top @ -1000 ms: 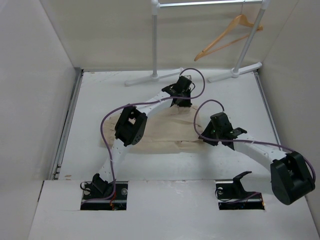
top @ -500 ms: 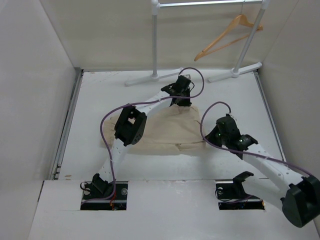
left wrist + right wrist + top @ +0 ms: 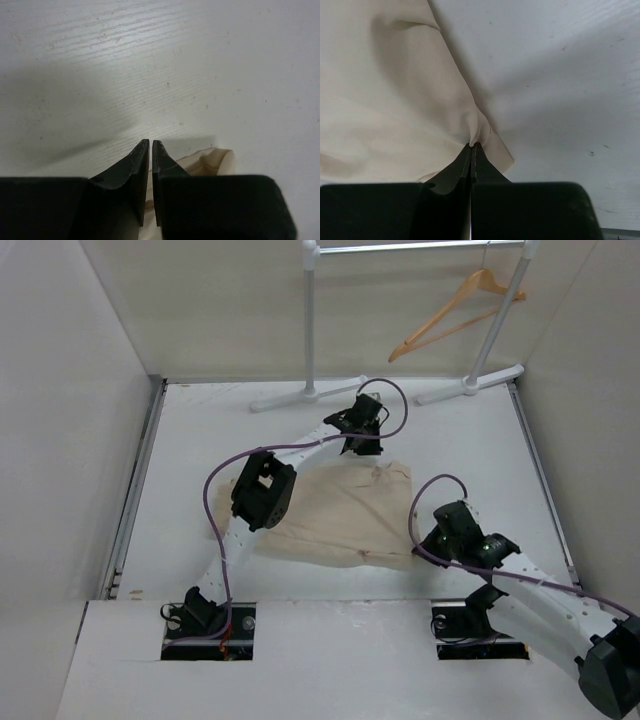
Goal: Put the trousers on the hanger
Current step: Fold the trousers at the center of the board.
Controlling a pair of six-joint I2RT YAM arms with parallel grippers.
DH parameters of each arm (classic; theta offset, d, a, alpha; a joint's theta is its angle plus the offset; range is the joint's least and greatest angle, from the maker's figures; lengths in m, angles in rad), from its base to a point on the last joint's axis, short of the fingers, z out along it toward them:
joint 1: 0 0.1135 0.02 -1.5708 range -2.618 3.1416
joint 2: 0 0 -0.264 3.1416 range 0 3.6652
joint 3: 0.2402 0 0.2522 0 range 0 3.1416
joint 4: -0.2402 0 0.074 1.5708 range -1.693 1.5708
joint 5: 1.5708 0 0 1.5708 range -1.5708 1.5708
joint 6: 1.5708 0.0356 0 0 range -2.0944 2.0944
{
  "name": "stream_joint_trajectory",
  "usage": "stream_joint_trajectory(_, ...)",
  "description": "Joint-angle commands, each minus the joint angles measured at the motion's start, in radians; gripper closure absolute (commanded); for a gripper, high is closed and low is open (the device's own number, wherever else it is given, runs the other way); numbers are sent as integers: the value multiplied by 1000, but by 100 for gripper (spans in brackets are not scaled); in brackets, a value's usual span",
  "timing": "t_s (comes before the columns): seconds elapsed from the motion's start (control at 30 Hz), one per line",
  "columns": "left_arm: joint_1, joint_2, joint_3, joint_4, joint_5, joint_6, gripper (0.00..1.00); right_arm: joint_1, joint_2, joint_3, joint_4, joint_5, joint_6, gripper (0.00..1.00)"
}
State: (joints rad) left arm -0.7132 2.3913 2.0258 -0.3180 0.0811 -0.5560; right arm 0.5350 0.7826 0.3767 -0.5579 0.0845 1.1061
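Note:
The beige trousers (image 3: 335, 515) lie folded on the white table, drawn out flat between both arms. My left gripper (image 3: 362, 443) is at their far edge. In the left wrist view its jaws (image 3: 150, 142) stand almost together, with cloth (image 3: 210, 160) showing low in the gap and beside the right finger. My right gripper (image 3: 428, 543) is at the trousers' near right corner. In the right wrist view it (image 3: 471, 145) is shut on a pinched fold of the fabric (image 3: 385, 100). The wooden hanger (image 3: 455, 312) hangs tilted on the rack at the back right, away from both grippers.
A white clothes rack (image 3: 310, 320) stands at the back, its feet (image 3: 300, 395) resting on the table's far edge. Pale walls close in the table on the left, right and back. Purple cables loop over both arms.
My right gripper closed on the trousers' right edge and drew back toward the near right, dragging the cloth with it. The left arm has hardly moved.

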Motion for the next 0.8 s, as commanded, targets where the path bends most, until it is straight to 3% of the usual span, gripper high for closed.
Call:
stream_joint_trajectory(0.0, -4, -11, 40, 22, -26, -7, 92, 12, 26, 11, -17, 9, 40, 98)
stream_joint_trajectory(0.1, -10, -21, 36, 28, -37, -8, 85, 15, 21, 14, -25, 23, 43, 85)
stream_joint_trajectory(0.23, -9, -128, -39, 83, -90, -16, 70, 9, -84, 48, -97, 38, 6, 55)
stream_joint_trajectory(0.33, 5, -259, -133, 137, -119, -18, 58, -2, -154, 105, -168, 43, -41, 47)
stream_joint_trajectory(0.4, 11, -358, -231, 186, -124, -27, 57, -23, -163, 136, -162, 28, -78, 52)
stream_joint_trajectory(0.5, 10, -496, -424, 250, -127, -74, 60, -48, -94, 156, -44, -37, -146, 82)
stream_joint_trajectory(0.53, 5, -539, -500, 272, -129, -102, 61, -60, -54, 169, 10, -69, -170, 88)
stream_joint_trajectory(0.77, -27, -849, -1073, 439, -198, -310, 64, -195, 344, 327, 401, -238, -278, 91)
